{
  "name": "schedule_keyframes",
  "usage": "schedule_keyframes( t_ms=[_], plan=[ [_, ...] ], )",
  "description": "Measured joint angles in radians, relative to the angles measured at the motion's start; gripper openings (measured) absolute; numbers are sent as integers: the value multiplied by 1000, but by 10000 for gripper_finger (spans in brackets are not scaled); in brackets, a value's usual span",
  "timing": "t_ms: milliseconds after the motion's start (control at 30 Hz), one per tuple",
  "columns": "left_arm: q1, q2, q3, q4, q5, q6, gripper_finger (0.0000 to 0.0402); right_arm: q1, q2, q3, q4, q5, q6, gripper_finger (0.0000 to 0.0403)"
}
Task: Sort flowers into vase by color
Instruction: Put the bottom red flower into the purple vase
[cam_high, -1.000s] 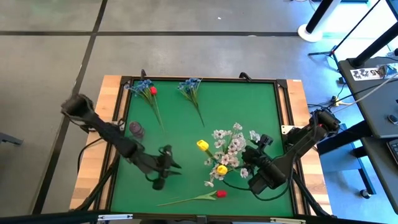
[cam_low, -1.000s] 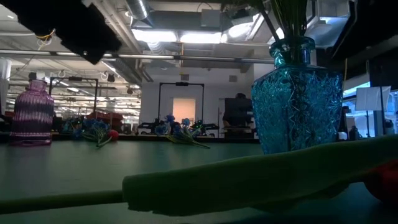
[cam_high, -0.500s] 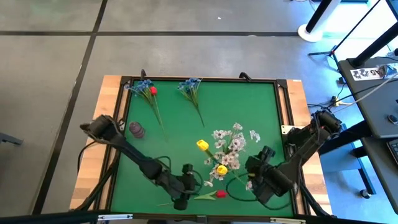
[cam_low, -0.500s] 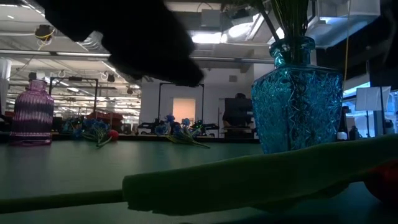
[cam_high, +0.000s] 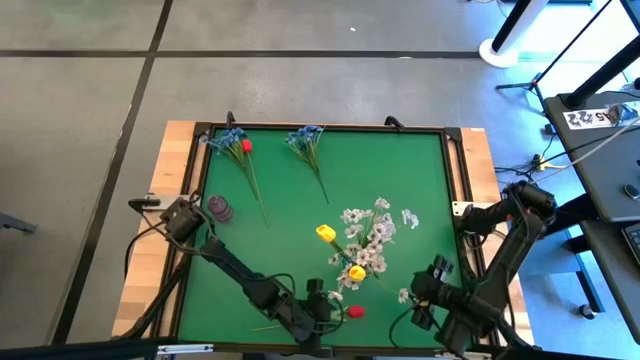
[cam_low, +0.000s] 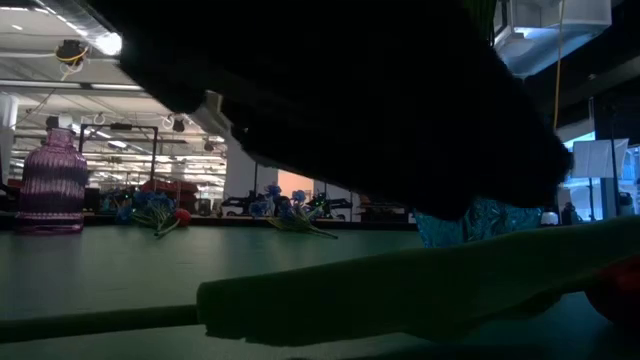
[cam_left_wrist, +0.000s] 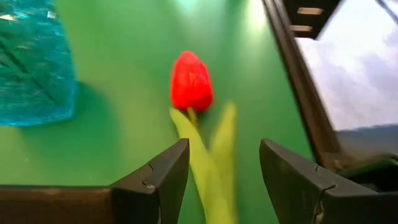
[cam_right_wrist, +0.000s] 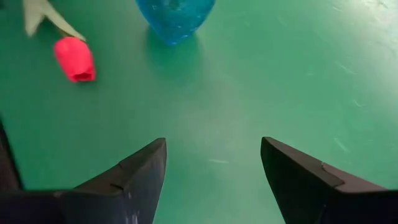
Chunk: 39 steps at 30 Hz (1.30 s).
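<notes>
A red tulip (cam_high: 353, 312) lies flat near the table's near edge, its green stalk and leaf (cam_left_wrist: 202, 158) running back between the fingers of my left gripper (cam_left_wrist: 224, 174). That gripper (cam_high: 325, 310) is open and low, just left of the bud (cam_left_wrist: 191, 81); whether it touches the stalk cannot be told. My right gripper (cam_right_wrist: 211, 162) is open over bare mat at the near right (cam_high: 425, 300). The blue vase (cam_high: 365, 262) holds white sprigs and yellow buds. The purple vase (cam_high: 218, 208) stands at the left. Blue sprigs (cam_high: 235, 145) with a red bud, and another blue sprig (cam_high: 305, 140), lie at the far edge.
The table's raised dark frame (cam_left_wrist: 292, 68) runs close beside the tulip along the near edge. The blue vase (cam_left_wrist: 31, 62) stands a short way beyond the bud. In the low view the left arm darkens the upper picture above the stalk (cam_low: 400, 290). A white blossom (cam_high: 405, 295) on a stem from the blue vase reaches out near the right gripper.
My left gripper has swept from the mat's middle left toward the near edge and to the right, sinking until its fingers stand on either side of the red tulip's stalk. My right gripper has drawn back from the blue vase toward the near right corner, turning as it went.
</notes>
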Motion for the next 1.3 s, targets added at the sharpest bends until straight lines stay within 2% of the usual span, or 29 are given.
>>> schedule_keyframes(
  t_ms=[100, 467, 733, 867, 1067, 1200, 1300],
  plan=[
    [15, 4, 11, -32, -25, -9, 189, 6, 0, 0, 5, 7, 1, 262],
    [23, 18, 12, -26, -11, 14, 189, 3, 0, 0, -7, 52, -3, 262],
    [18, 81, 15, -10, -29, -65, 185, 3, 0, 0, -3, 51, -1, 262],
    [19, 69, 16, -70, -33, -69, 145, 3, 0, 0, 17, 51, 0, 262],
    [13, 25, 15, -247, -53, -83, 23, 3, 0, 0, 43, 42, 1, 262],
    [-13, -31, 10, -432, -101, -85, 12, 4, 0, 0, 47, 42, 1, 262],
    [-67, -93, 7, -565, -224, -122, 6, 4, 0, 0, 51, 42, 1, 262]
  ],
)
